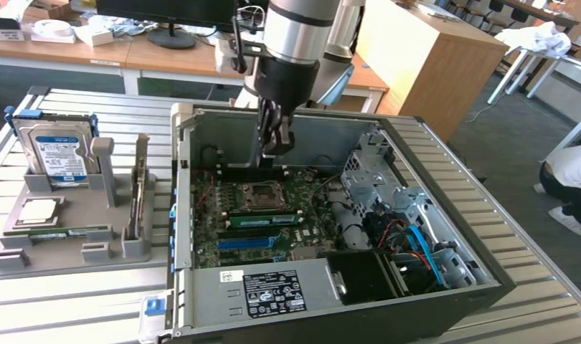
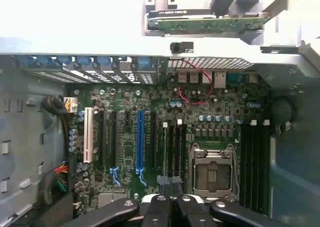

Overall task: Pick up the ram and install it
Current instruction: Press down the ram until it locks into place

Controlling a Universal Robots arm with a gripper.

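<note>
The ram (image 1: 56, 232) lies flat in the grey tray (image 1: 70, 251) at the exterior view's left. The gripper (image 1: 276, 145), closed and empty, hangs inside the computer case (image 1: 444, 236). Descending risks striking the motherboard (image 1: 271, 222).

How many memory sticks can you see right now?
2. One memory stick lies in the grey holder on the exterior view's left; a second stick stands in the motherboard. The arm may hide others.
</note>
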